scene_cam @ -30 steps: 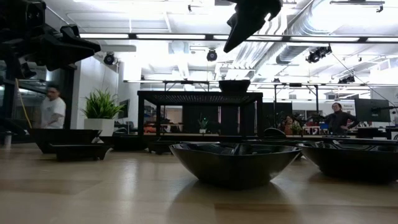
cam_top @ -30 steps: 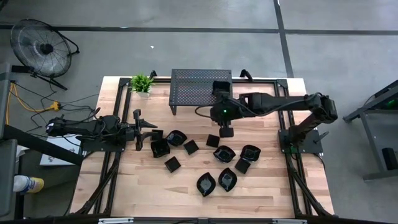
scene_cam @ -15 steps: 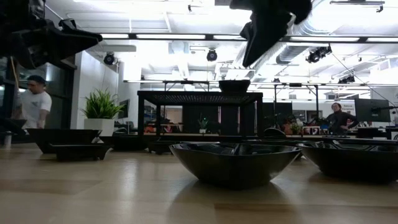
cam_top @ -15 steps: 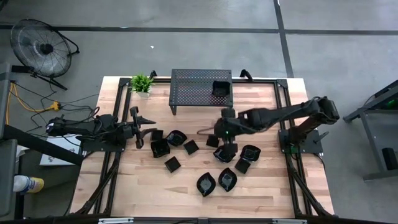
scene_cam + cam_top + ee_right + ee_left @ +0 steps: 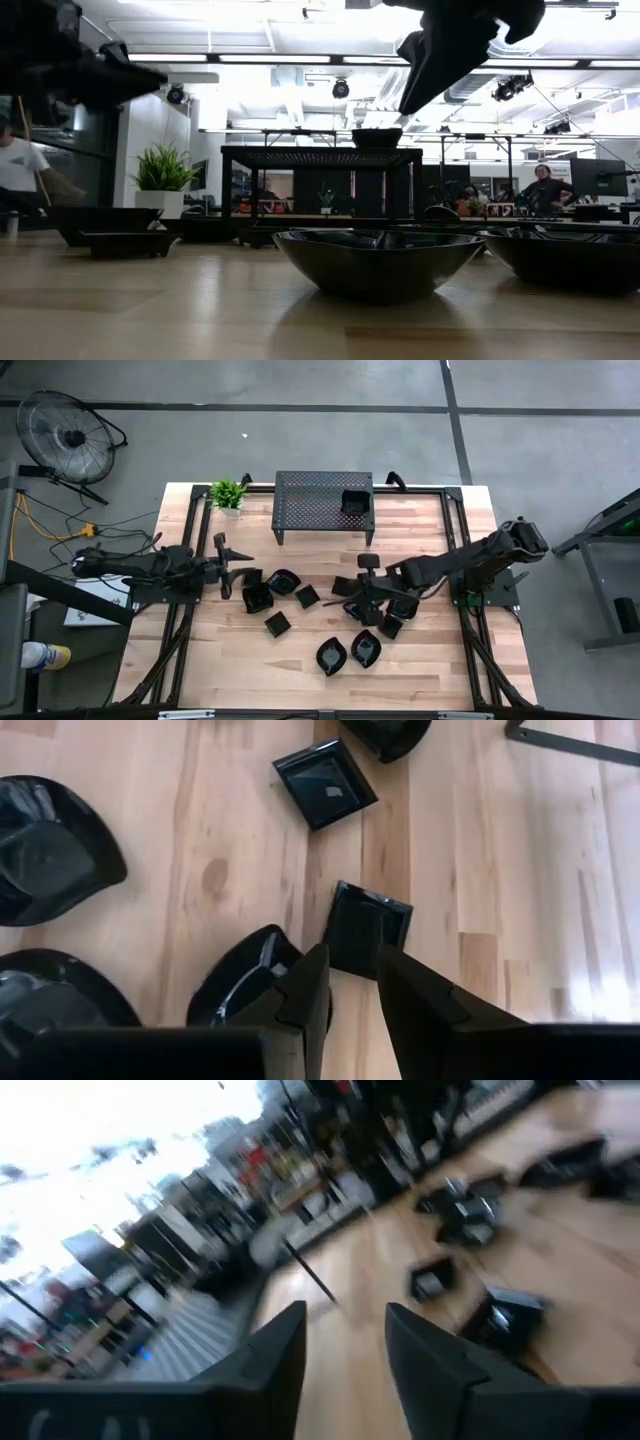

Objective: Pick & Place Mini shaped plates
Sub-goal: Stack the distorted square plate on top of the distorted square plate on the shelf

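Several glossy black mini plates (image 5: 307, 596) lie on their bases in a cluster on the wooden table's middle. One more plate (image 5: 354, 501) sits on top of the black perforated stand (image 5: 315, 507). My right gripper (image 5: 345, 590) hovers open and empty above the cluster. In the right wrist view its fingers (image 5: 352, 982) hang over a small square plate (image 5: 368, 928), beside a roundish plate (image 5: 245, 982). My left gripper (image 5: 233, 565) is open and empty, raised at the cluster's left end; its wrist view (image 5: 345, 1340) is blurred.
A small potted plant (image 5: 228, 493) stands at the far left corner of the table, beside the stand. The near strip of the table holds leaf-shaped plates (image 5: 331, 656). A large plate (image 5: 378, 262) fills the low view's foreground. People show in the room behind (image 5: 20, 170).
My right gripper has moved from beside the stand toward the near edge and come down over the cluster of plates, its arm drawing back to the right. It stays empty. The plate on the stand has kept its place.
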